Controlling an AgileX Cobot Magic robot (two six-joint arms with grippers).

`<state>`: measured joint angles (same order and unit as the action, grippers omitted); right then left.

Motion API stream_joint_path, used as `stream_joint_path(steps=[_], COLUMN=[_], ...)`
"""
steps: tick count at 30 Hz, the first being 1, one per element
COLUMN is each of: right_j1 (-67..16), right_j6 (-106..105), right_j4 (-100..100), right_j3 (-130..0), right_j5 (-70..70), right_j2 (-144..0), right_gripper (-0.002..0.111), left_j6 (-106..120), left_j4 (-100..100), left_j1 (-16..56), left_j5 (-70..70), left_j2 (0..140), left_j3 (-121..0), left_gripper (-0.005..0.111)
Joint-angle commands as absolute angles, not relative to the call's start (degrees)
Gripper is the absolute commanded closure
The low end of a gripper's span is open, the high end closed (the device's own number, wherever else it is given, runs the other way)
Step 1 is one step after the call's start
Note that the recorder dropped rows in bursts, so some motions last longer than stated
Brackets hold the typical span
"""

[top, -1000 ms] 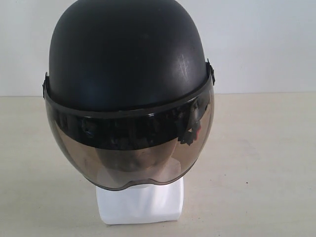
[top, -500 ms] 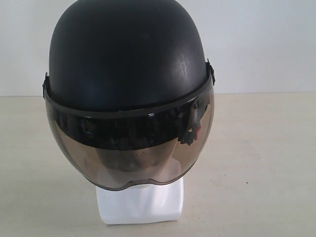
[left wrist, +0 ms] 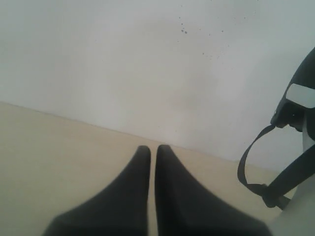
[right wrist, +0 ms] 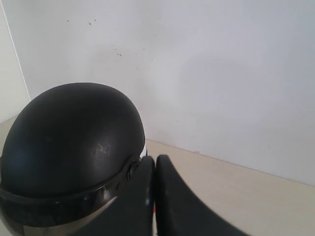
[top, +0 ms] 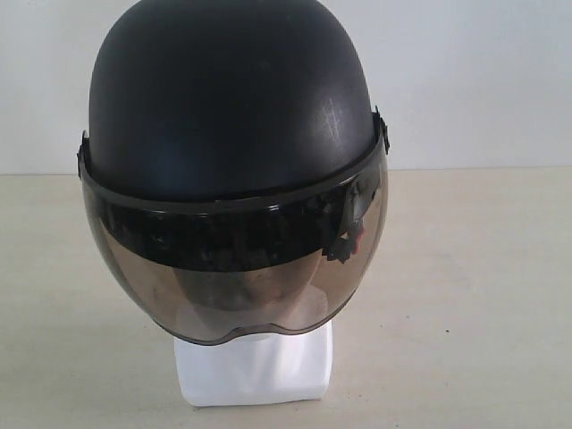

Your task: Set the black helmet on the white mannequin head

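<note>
**Item 1: black helmet** (top: 228, 98). Matte, rounded shell, seated upright on top of the white mannequin head (top: 255, 368) and covering it down to the brow line. A few faint scuffs catch the light on one side of the shell. It stands in the middle of the tabletop (top: 483, 295).

**Item 2: visor** (top: 234, 277). Smoky brown and see-through, lowered over the face. A dim outline of the face shows behind it. A small red detail sits behind it near one hinge.

**Item 3: white mannequin head.** Only the blocky white base is plainly seen, sticking out under the visor's lower edge and resting on the tabletop.

**Item 4: chin strap** (left wrist: 246, 172). Black webbing hanging loose in a loop below the helmet rim, as seen from the left wrist.

**Item 5: left tool** (left wrist: 153, 150). Dark fingers drawn together with only a thin slit between them, gripping nothing. It sits low over the tabletop, apart from the helmet, with the strap off to one side.

**Item 6: right tool** (right wrist: 155, 162). Fingers pressed together, nothing between them. It sits well away from the helmet.

**Item 7: surroundings.** Pale beige tabletop with a plain white wall (top: 483, 80) behind it.
</note>
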<state>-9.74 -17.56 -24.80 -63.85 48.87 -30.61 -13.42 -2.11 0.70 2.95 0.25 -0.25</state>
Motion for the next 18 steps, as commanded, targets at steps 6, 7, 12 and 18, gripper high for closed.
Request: stream_joint_path(steps=[6,7,12,18], right_j1=[-9.82,-9.82,-9.82,-9.82], right_j6=[-17.62,-17.62,-17.62,-17.62], right_j4=[-24.98,-24.98,-24.98,-24.98], right_j3=[-64.11,-64.11,-64.11,-64.11], right_j5=[48.28,48.28,48.28,48.28], right_j2=[-30.44,-30.44,-30.44,-30.44], right_gripper=[0.108,0.108,0.108,0.108], left_j6=[-11.48,-11.48,-11.48,-11.48], left_j4=[-2.00,-1.89,-1.89,-1.89], left_j1=[1.19,1.19,1.19,1.19], left_j5=[14.65,15.29,15.77,15.77], left_j2=[0.00,0.00,0.00,0.00], left_j3=[0.00,0.00,0.00,0.00], left_gripper=[0.102,0.102,0.102,0.102])
